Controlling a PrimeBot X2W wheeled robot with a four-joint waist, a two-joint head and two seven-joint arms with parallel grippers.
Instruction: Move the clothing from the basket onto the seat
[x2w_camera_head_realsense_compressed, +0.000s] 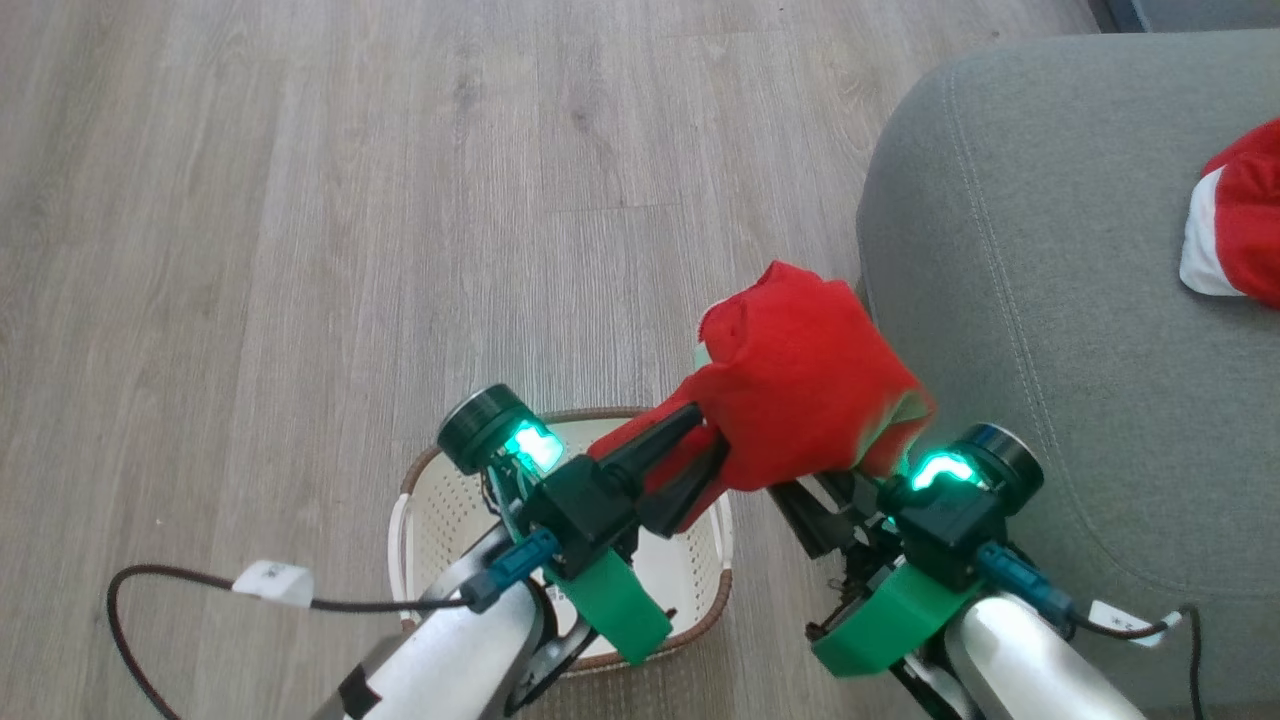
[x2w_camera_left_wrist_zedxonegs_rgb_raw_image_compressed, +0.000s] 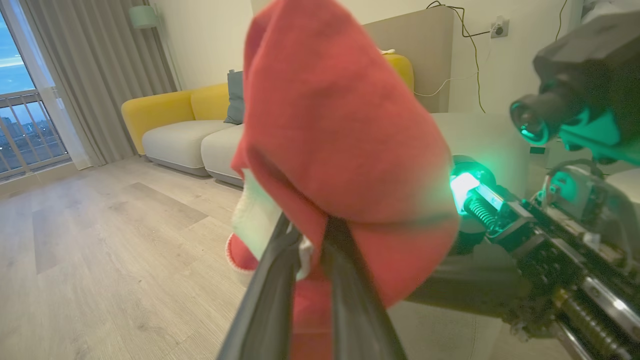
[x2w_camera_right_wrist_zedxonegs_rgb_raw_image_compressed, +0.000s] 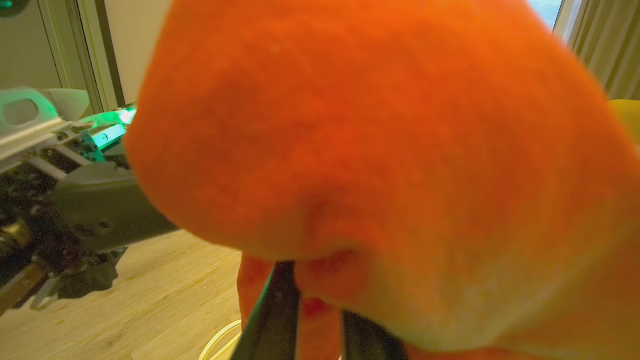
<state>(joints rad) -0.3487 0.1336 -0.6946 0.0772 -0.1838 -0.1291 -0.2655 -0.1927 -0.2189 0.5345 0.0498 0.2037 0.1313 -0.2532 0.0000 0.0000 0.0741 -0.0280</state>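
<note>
A bright red garment (x2w_camera_head_realsense_compressed: 800, 380) hangs bunched in the air between the basket and the seat, held from both sides. My left gripper (x2w_camera_head_realsense_compressed: 700, 450) is shut on its left lower edge; the left wrist view shows both dark fingers (x2w_camera_left_wrist_zedxonegs_rgb_raw_image_compressed: 272, 295) pinching red and white fabric (x2w_camera_left_wrist_zedxonegs_rgb_raw_image_compressed: 340, 130). My right gripper (x2w_camera_head_realsense_compressed: 800, 492) reaches under it from the right, shut on the cloth (x2w_camera_right_wrist_zedxonegs_rgb_raw_image_compressed: 380, 150) draped over its fingers (x2w_camera_right_wrist_zedxonegs_rgb_raw_image_compressed: 277, 310). The cream basket (x2w_camera_head_realsense_compressed: 440, 520) sits on the floor beneath my left arm. The grey-green seat (x2w_camera_head_realsense_compressed: 1040, 300) lies to the right, with a second red and white garment (x2w_camera_head_realsense_compressed: 1240, 220) on it.
Pale wood floor (x2w_camera_head_realsense_compressed: 350, 200) spreads left and ahead of the basket. A black cable with a white tag (x2w_camera_head_realsense_compressed: 270, 582) loops at lower left. The left wrist view shows a yellow sofa (x2w_camera_left_wrist_zedxonegs_rgb_raw_image_compressed: 170, 115), a curtained window (x2w_camera_left_wrist_zedxonegs_rgb_raw_image_compressed: 30, 120) and my right arm (x2w_camera_left_wrist_zedxonegs_rgb_raw_image_compressed: 550, 225) close by.
</note>
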